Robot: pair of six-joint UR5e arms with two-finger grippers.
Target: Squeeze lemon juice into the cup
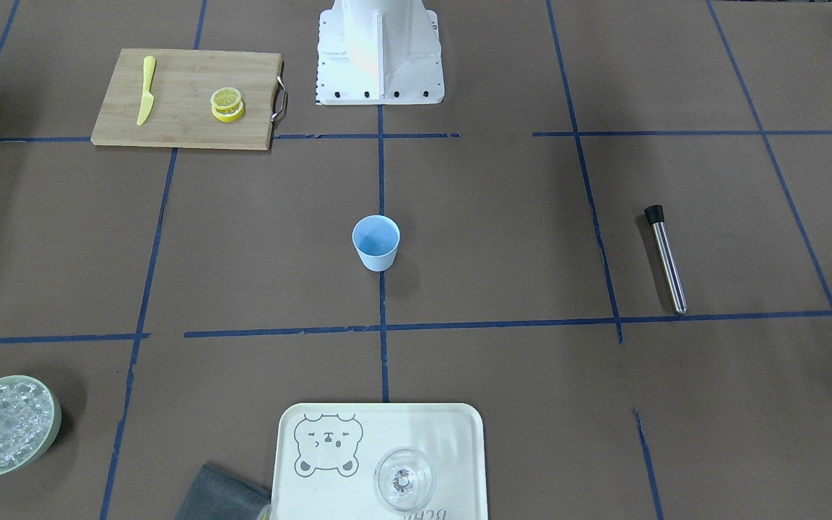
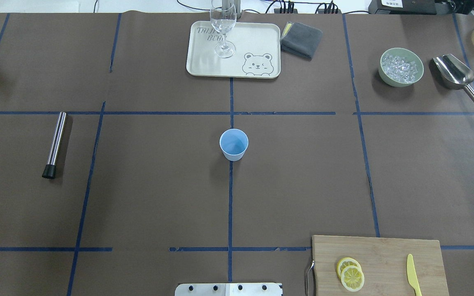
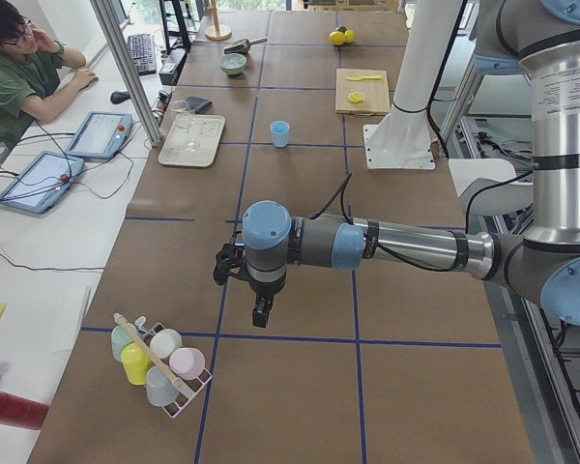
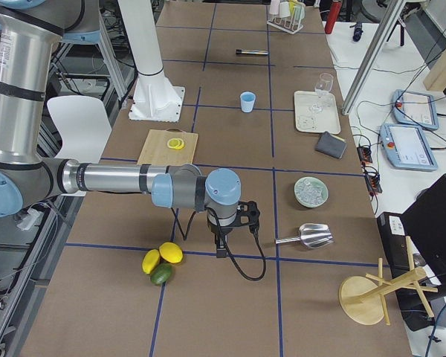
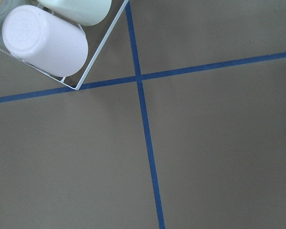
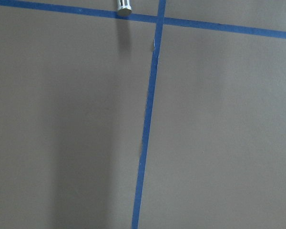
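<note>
Lighting is bright, diffuse and overhead in all views; the cup (image 2: 233,144) casts only a short, soft shadow. Glare overexposes the white base (image 1: 378,50) and washes out part of the tray (image 1: 459,444) in the front view. Focus is sharp throughout, and a broad soft shadow darkens the table (image 6: 219,143) at left in the right wrist view.

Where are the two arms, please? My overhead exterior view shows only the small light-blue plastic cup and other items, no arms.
Observer: The left hand hangs beside a white wire rack of pastel cups, far out on the robot's left.
Operator: And the right one?
Observer: The right hand hangs far out on the opposite side, next to two whole yellow lemons and a green citrus fruit.
Operator: Does either wrist camera see the small light-blue plastic cup?
Observer: No; the left wrist view shows just the rack's corner with an upturned pink cup.
</note>
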